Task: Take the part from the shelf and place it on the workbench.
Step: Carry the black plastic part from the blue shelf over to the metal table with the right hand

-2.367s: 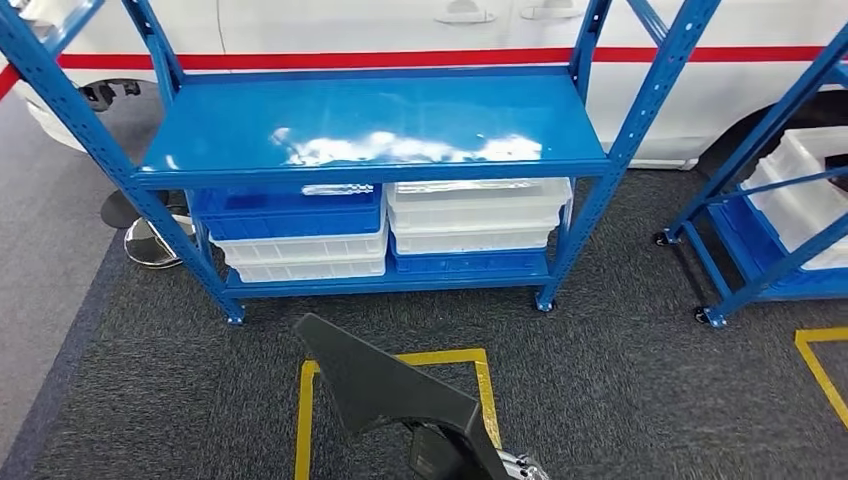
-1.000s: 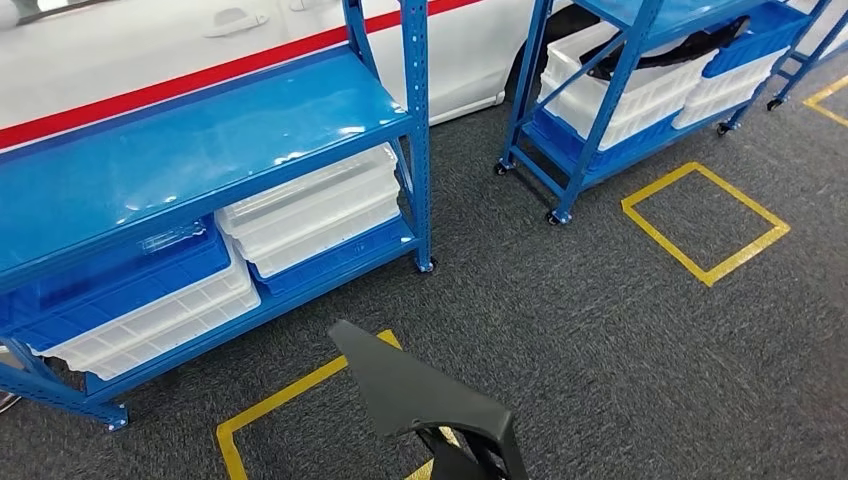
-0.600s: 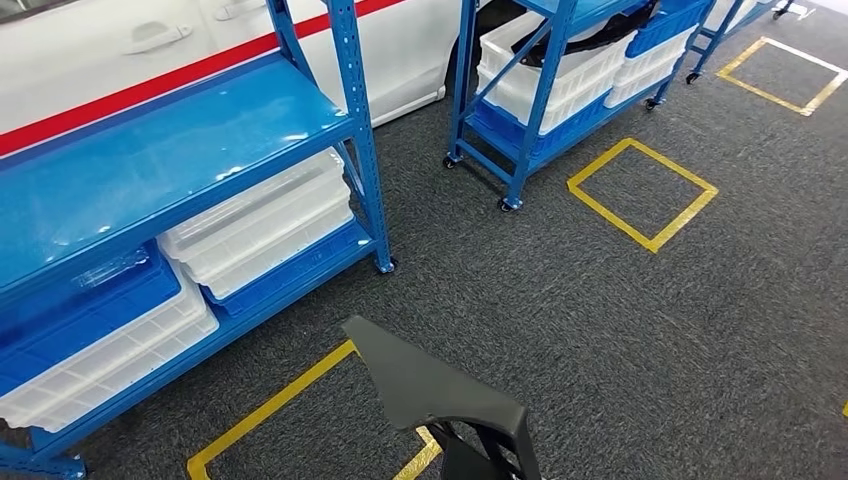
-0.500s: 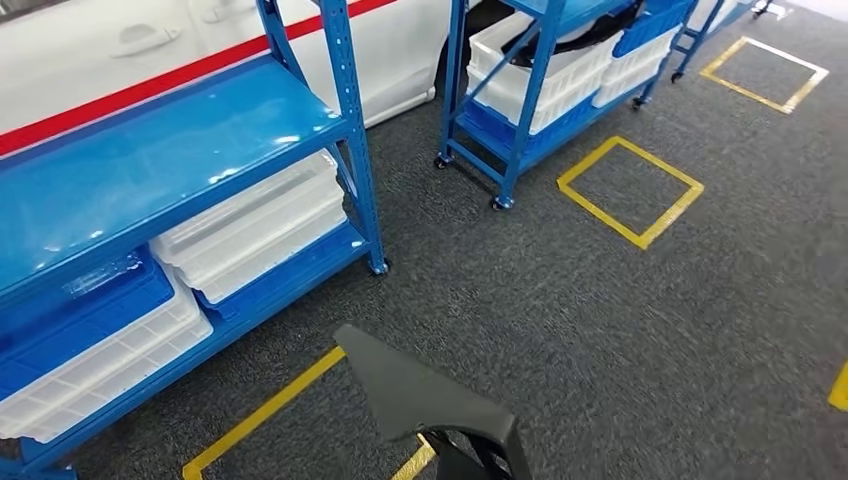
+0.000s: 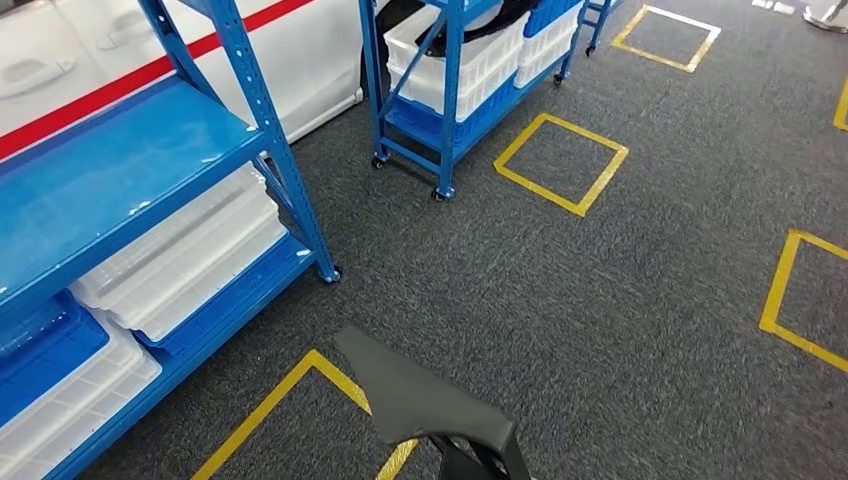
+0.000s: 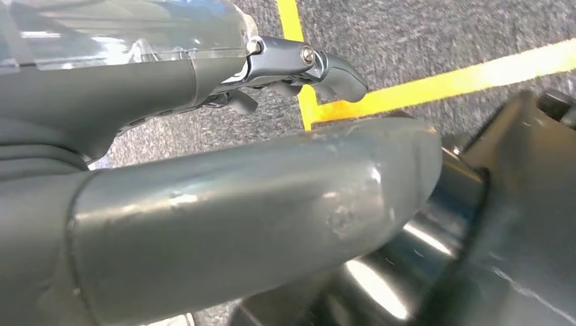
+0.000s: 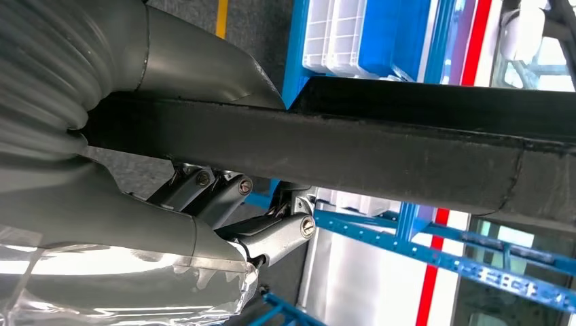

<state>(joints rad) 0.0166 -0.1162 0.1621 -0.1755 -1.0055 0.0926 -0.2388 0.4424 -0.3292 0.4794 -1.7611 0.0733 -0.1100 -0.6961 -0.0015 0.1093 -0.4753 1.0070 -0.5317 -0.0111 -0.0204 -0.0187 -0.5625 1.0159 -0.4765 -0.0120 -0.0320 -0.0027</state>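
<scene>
The part [image 5: 415, 395] is a flat black plastic panel with a pointed end, low in the middle of the head view above the grey carpet. My right hand [image 5: 470, 458] grips it from underneath and is mostly hidden by it. In the right wrist view the part [image 7: 380, 146] crosses the picture as a long dark bar. My right hand [image 7: 122, 217] has its thumb [image 7: 197, 64] on one side of the bar and the fingers [image 7: 265, 234] on the other. My left hand [image 6: 224, 224] hangs over the carpet holding nothing, its fingers [image 6: 319, 64] apart from the thumb.
A blue shelf rack [image 5: 130, 170] with white and blue bins [image 5: 180, 265] stands at the left. A wheeled blue rack [image 5: 450, 90] with white bins is further back, beside a white car [image 5: 300, 60]. Yellow tape squares [image 5: 560, 150] mark the carpet.
The whole view has swung to the right, so the blue shelf has slid to the left edge and more carpet with yellow squares shows. The part stays in my right hand.
</scene>
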